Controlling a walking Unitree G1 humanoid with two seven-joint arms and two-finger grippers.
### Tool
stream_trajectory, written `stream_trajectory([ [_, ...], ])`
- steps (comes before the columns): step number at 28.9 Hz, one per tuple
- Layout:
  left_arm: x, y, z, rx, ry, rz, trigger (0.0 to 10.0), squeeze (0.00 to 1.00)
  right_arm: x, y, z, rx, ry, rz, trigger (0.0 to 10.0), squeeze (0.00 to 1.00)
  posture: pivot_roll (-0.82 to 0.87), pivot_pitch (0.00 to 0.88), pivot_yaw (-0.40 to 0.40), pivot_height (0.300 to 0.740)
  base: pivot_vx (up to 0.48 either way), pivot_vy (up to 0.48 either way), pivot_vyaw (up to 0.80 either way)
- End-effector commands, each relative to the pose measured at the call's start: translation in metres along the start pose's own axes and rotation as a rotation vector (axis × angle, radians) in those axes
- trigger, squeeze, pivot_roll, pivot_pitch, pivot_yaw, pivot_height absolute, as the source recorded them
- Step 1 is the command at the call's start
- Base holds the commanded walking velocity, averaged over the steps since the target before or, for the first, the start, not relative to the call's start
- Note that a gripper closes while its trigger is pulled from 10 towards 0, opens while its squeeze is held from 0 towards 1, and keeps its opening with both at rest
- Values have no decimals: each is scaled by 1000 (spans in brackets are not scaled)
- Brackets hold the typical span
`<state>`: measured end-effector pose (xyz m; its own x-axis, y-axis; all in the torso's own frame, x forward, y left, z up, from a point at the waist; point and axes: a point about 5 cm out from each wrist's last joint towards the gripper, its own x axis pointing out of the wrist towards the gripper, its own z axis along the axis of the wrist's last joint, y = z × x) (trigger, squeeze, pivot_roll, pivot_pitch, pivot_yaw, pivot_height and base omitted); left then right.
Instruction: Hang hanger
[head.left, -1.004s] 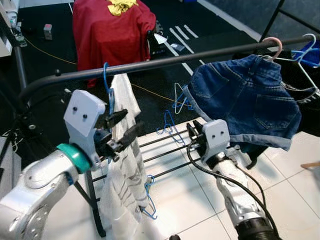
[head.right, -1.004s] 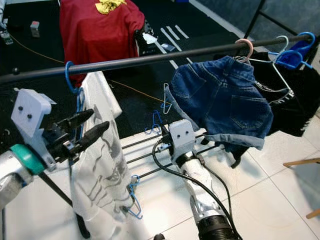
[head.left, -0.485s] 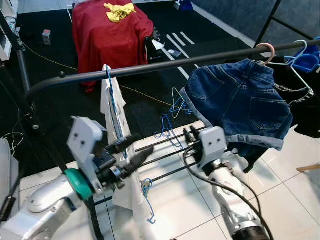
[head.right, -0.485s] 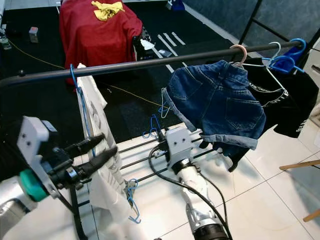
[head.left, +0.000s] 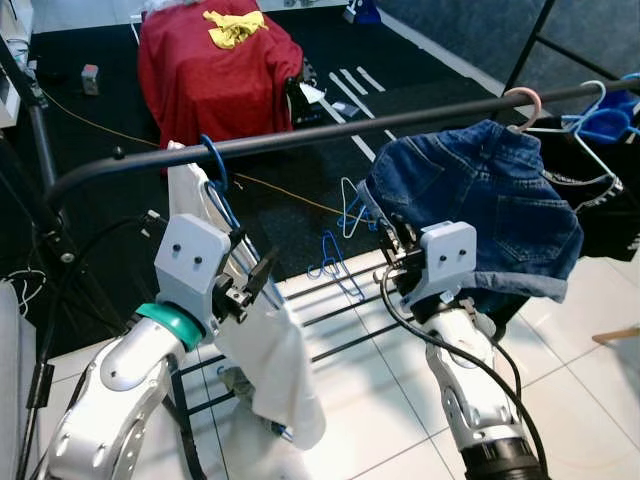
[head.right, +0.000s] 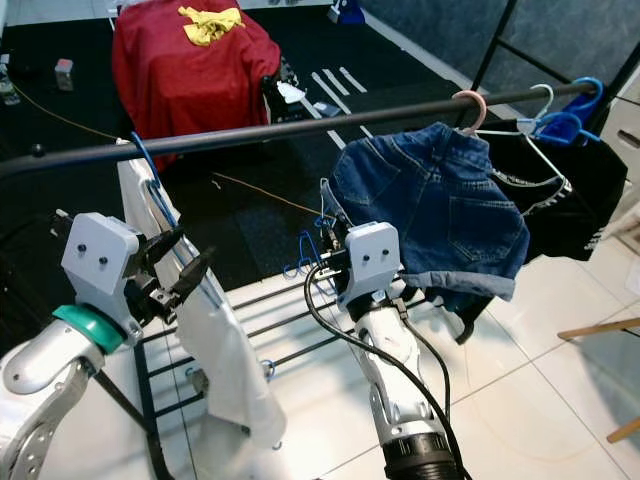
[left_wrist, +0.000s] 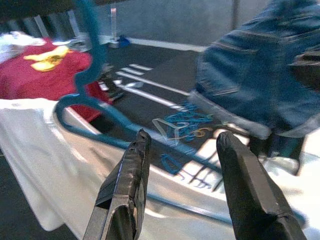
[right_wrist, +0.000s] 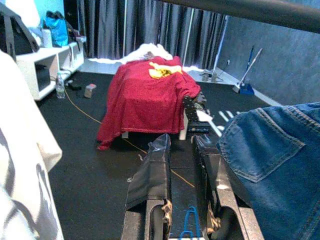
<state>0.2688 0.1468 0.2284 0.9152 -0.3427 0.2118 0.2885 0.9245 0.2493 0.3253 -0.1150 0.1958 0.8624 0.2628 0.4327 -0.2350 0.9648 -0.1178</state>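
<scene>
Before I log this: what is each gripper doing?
Left gripper: open, holding nothing, by the blue hanger.
Right gripper: open, holding nothing.

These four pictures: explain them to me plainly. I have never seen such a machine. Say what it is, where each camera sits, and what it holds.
This is a walking humanoid robot with two silver arms, each ending in two long black fingers. The two wide pictures come from cameras in its head, looking down at a clothes rail. The other two come from cameras on its wrists, looking along the fingers.

On the rail hangs a blue hanger carrying a white shirt, and further along denim shorts on a pink hanger. The left gripper is open beside the white shirt, its fingers apart, holding nothing. The right gripper is near the shorts, also holding nothing. Spare blue hangers lie on the floor by the rack's lower bars.
</scene>
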Motion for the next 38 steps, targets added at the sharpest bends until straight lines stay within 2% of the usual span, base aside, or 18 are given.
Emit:
stream_trajectory([
  [1, 0, -3, -4, 10, 9, 7, 10000, 0, 0, 3, 2, 21, -5, 4, 10000, 0, -37, 100, 47, 740, 0, 0, 0],
  [9, 3, -6, -4, 25, -11, 19, 10000, 0, 1, 8, 1, 39, -2, 17, 10000, 0, -29, 87, 56, 740, -71, 0, 0],
  [38, 6, -10, -6, 50, -53, 51, 10000, 0, 0, 9, -8, 45, 46, 16, 10000, 0, -23, 85, 54, 740, -374, 0, 0],
])
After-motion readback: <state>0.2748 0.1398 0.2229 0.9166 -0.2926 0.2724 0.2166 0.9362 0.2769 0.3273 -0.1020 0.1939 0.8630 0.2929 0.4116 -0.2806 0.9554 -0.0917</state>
